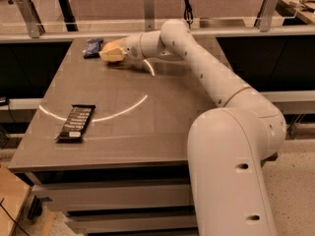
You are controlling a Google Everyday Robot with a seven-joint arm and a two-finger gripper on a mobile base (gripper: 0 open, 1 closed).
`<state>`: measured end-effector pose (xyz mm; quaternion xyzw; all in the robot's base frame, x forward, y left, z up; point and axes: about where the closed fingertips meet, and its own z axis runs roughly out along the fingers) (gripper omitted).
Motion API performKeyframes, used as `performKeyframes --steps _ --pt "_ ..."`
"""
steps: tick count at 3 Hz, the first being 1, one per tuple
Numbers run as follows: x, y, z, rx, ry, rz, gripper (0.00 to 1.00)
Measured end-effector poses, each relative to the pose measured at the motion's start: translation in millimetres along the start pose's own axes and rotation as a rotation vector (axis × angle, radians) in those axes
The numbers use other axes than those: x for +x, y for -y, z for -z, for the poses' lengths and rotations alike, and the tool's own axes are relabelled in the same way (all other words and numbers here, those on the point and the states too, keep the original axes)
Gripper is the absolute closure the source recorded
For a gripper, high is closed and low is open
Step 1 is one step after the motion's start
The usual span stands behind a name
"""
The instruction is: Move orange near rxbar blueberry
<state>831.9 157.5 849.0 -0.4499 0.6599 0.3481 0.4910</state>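
Note:
The rxbar blueberry (pixel 93 47), a short dark blue shiny wrapper, lies at the far left corner of the table (pixel 162 127). My arm reaches across the table to that corner. My gripper (pixel 114 52) is at the arm's tip, just right of the blue wrapper and low over the table top. A rounded yellow-orange shape at the gripper's tip is the orange (pixel 108 53). It sits right beside the wrapper and is partly covered by the gripper. I cannot tell whether it rests on the table.
A longer black bar wrapper with white lettering (pixel 76 122) lies near the table's front left. A rail with metal posts (pixel 147 6) runs behind the table. My arm's large white base (pixel 231 171) stands at the front right corner.

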Motion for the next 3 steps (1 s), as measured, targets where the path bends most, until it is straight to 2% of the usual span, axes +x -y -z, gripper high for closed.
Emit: performKeyframes --steps 1,2,3 --pt "0.0 -0.1 -0.2 0.0 0.0 0.0 0.12" --pt "0.6 -2.0 -3.3 -0.005 -0.001 -0.001 0.0" --pt "0.6 -2.0 -3.4 -0.005 -0.001 -0.001 0.0"
